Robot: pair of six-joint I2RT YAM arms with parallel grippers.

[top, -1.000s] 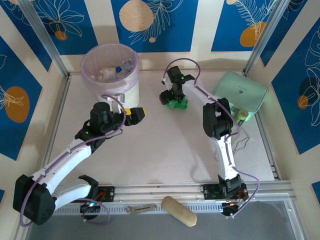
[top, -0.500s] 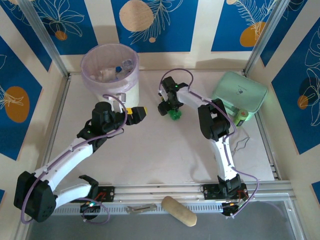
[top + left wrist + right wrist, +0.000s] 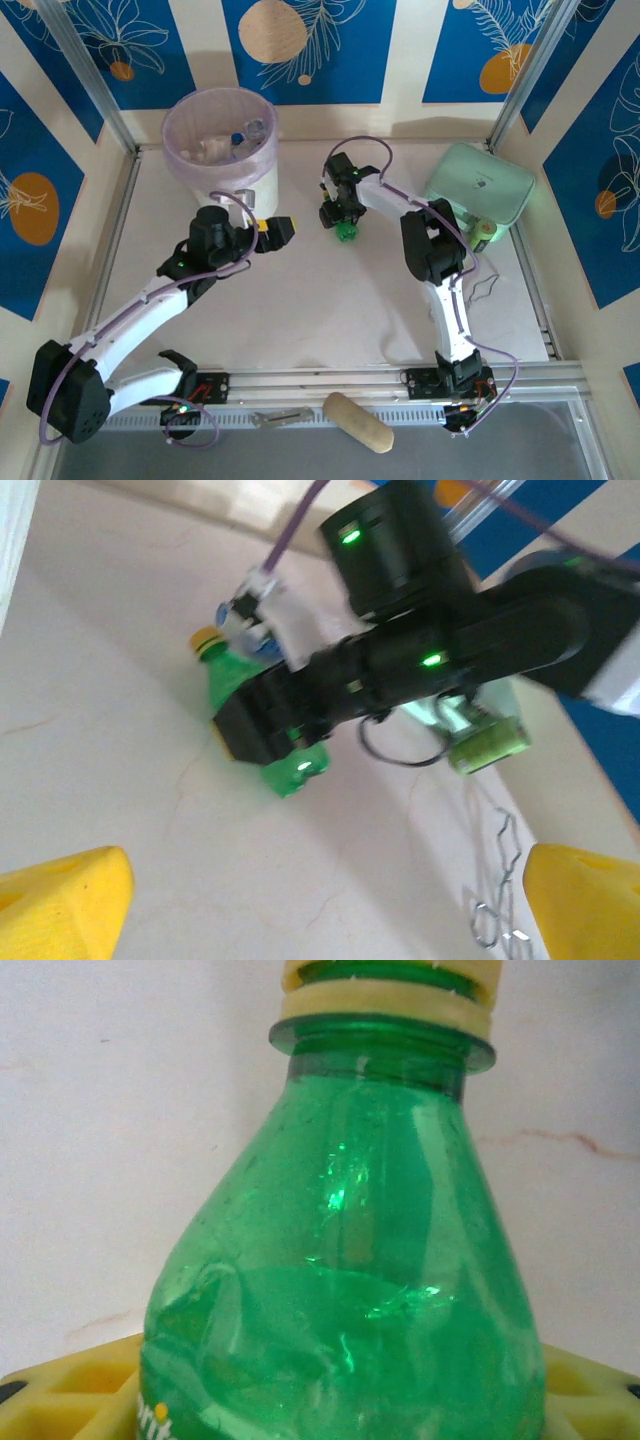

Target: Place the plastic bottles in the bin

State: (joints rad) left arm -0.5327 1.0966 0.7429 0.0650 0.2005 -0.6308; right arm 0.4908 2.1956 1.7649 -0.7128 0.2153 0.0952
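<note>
Top external: the grasp step is in hand on a green bottle [image 3: 347, 234], set near the middle of the worktop's far edge.
The bottle is clamped by the right pincer [image 3: 343, 220], while the left pincer [image 3: 280, 231] is spread and empty. A lift and carry to the bin [image 3: 256, 186] at the far left corner is judged to be called for next.

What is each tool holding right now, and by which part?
The right tool grips the green bottle by its wide body, below the shoulder; neck and cap stick out free. The left tool is open and holds nothing.

White arm links [image 3: 145, 303], black joints [image 3: 428, 245], purple cables [image 3: 292, 528], yellow claw fingers [image 3: 60, 900] (green lights [image 3: 432, 661])
</note>
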